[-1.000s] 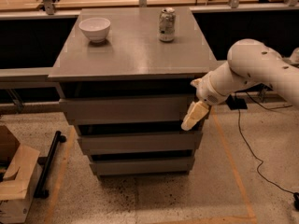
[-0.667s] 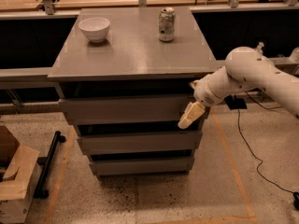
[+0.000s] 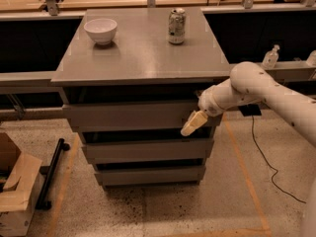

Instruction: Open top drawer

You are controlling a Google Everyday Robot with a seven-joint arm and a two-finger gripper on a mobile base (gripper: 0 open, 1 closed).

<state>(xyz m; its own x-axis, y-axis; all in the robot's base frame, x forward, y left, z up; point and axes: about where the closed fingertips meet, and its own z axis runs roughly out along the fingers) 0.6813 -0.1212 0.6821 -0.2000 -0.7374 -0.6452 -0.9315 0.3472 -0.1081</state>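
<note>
The top drawer (image 3: 128,115) is the widest of three grey handle-less fronts under the grey cabinet top (image 3: 143,48). It is about flush with the two narrower drawers (image 3: 148,150) below it, with a dark gap above its front. My white arm reaches in from the right. My gripper (image 3: 192,124), with cream fingers, sits at the right end of the top drawer's front, pointing down and left.
A white bowl (image 3: 100,30) and a drink can (image 3: 177,26) stand on the cabinet top. A cardboard box (image 3: 15,191) and a black bar (image 3: 52,172) lie on the floor at left. A black cable (image 3: 261,157) runs over the floor at right. Benches stand behind.
My arm and gripper have shifted slightly left along the top drawer's front.
</note>
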